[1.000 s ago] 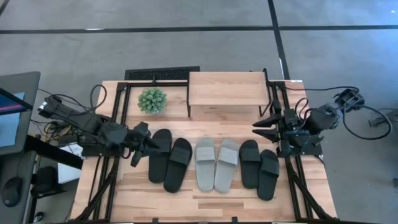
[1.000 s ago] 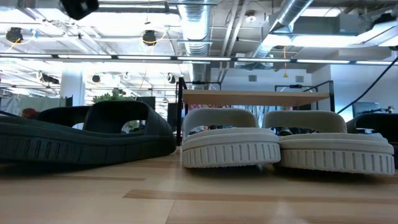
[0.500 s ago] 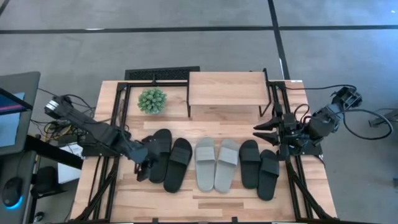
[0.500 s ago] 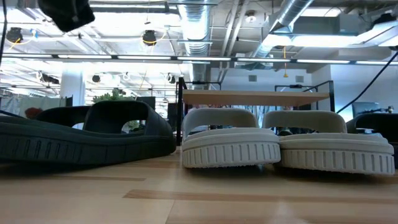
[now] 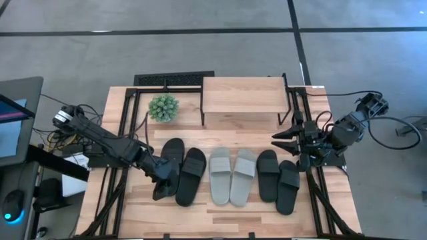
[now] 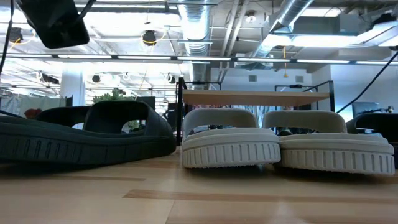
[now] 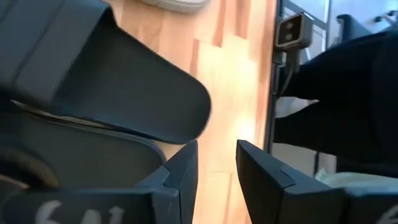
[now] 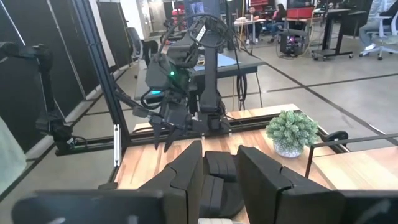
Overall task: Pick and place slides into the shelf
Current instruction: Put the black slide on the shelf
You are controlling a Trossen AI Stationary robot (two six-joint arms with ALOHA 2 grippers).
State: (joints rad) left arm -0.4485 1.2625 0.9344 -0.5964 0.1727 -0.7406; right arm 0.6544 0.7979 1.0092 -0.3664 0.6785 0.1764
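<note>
Six slides lie side by side on the table: a black pair (image 5: 172, 159) (image 5: 191, 177), a grey pair (image 5: 219, 175) (image 5: 243, 176) and another black pair (image 5: 267, 175) (image 5: 288, 187). The shelf (image 5: 243, 95) stands behind them at the far edge. My left gripper (image 5: 159, 192) is open, slanting down over the near end of the leftmost black slide (image 7: 74, 162); wood shows between its fingers (image 7: 216, 163), and I cannot tell whether they touch the slide. My right gripper (image 5: 276, 141) hangs open above the table's right side, pointing left (image 8: 219, 165).
A small potted plant (image 5: 163, 107) stands left of the shelf. Black frame rails (image 5: 127, 133) (image 5: 313, 180) run along both sides of the table. Bare wood (image 5: 220, 217) lies between the slides and the near edge, where a small camera (image 7: 292, 30) sits.
My left gripper has travelled from beside the far end of the leftmost black slide toward the table's near edge, sinking and tipping its fingers downward. It now hangs over that slide's near end. The slides have kept their places.
</note>
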